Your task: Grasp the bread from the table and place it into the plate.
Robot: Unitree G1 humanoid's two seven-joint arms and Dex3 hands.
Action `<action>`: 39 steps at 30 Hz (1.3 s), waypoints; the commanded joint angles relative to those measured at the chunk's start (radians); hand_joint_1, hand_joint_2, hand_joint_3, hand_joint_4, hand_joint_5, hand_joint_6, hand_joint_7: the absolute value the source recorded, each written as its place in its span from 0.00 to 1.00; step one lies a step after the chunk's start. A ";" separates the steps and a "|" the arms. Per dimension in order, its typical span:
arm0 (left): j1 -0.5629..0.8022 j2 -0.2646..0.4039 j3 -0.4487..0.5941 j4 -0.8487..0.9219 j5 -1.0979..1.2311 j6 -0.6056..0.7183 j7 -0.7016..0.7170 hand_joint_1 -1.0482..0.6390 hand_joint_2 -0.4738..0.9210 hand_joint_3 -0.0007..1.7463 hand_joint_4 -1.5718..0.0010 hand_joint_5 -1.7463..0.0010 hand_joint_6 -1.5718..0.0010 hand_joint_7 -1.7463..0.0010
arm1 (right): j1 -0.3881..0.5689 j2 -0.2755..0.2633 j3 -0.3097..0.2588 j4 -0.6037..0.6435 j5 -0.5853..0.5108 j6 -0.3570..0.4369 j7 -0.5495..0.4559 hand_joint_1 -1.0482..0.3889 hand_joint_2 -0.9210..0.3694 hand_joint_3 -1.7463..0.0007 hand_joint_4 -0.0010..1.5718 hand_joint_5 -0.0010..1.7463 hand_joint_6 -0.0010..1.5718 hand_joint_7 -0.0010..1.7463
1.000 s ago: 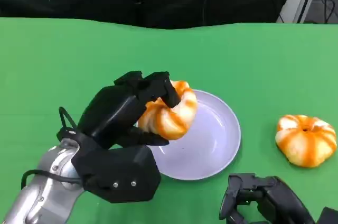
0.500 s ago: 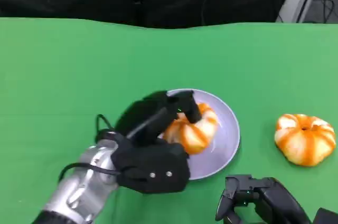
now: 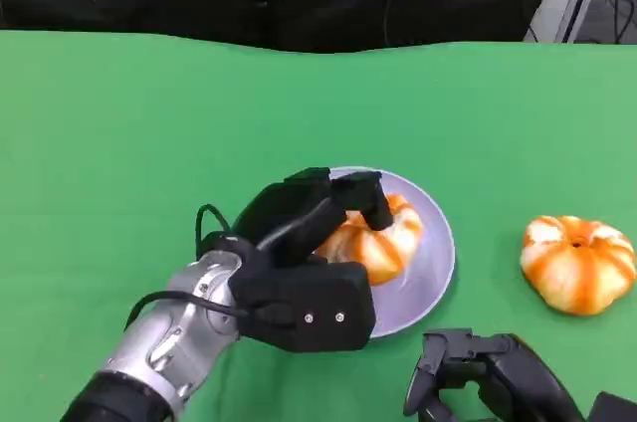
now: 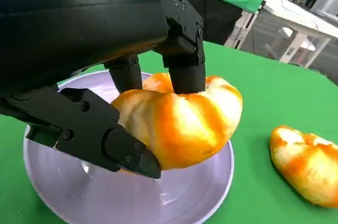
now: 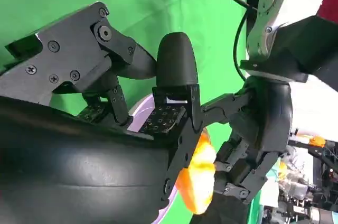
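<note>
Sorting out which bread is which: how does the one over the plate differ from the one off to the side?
The held bread is gripped by the left hand over the lavender plate; the other bread lies free on the green table, beside the plate on the right hand's side. The held one is partly hidden by fingers; the other shows whole. Both are orange-and-white glazed.

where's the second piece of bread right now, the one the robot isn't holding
In the head view, the loose bread lies on the green table at the right, apart from the plate and just beyond the right hand.
</note>
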State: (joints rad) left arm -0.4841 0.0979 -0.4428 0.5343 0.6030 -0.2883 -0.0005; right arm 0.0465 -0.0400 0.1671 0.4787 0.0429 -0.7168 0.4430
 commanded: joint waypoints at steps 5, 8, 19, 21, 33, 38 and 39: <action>-0.024 0.018 0.002 0.000 0.005 0.010 0.008 0.42 0.98 0.00 0.53 0.73 0.50 0.86 | 0.003 -0.007 -0.003 -0.003 0.016 0.003 0.006 0.64 0.27 0.39 0.55 0.87 0.55 0.70; -0.033 0.022 0.000 0.003 0.009 0.019 0.004 0.39 1.00 0.01 0.46 0.92 0.47 0.98 | 0.002 -0.006 -0.004 -0.002 0.014 0.001 0.004 0.64 0.27 0.39 0.55 0.87 0.55 0.70; -0.056 0.033 -0.001 0.004 -0.003 0.064 -0.070 0.22 1.00 0.19 0.60 1.00 0.63 1.00 | 0.001 -0.004 -0.005 0.008 0.011 -0.011 0.001 0.63 0.28 0.39 0.55 0.87 0.56 0.69; -0.065 0.038 0.006 0.000 -0.028 0.084 -0.129 0.16 1.00 0.29 0.66 1.00 0.69 1.00 | 0.001 -0.007 -0.005 0.008 0.007 -0.011 -0.002 0.63 0.27 0.39 0.55 0.87 0.56 0.69; -0.050 0.059 0.030 -0.046 -0.076 0.106 -0.188 0.04 1.00 0.51 0.77 1.00 0.80 1.00 | -0.002 -0.008 -0.004 0.011 0.002 -0.019 -0.007 0.63 0.27 0.40 0.55 0.88 0.55 0.70; -0.022 0.067 0.050 -0.061 -0.096 0.057 -0.146 0.07 1.00 0.52 0.74 0.99 0.78 0.99 | -0.001 -0.006 -0.002 0.010 0.002 -0.015 -0.008 0.62 0.27 0.41 0.55 0.89 0.55 0.70; -0.022 0.067 0.050 -0.060 -0.097 0.055 -0.145 0.07 1.00 0.52 0.74 0.99 0.78 0.99 | -0.001 -0.006 -0.002 0.010 0.002 -0.015 -0.008 0.62 0.26 0.42 0.55 0.89 0.55 0.70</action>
State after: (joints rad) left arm -0.5187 0.1449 -0.4071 0.4847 0.5172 -0.2190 -0.1638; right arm 0.0457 -0.0397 0.1685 0.4876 0.0401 -0.7228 0.4380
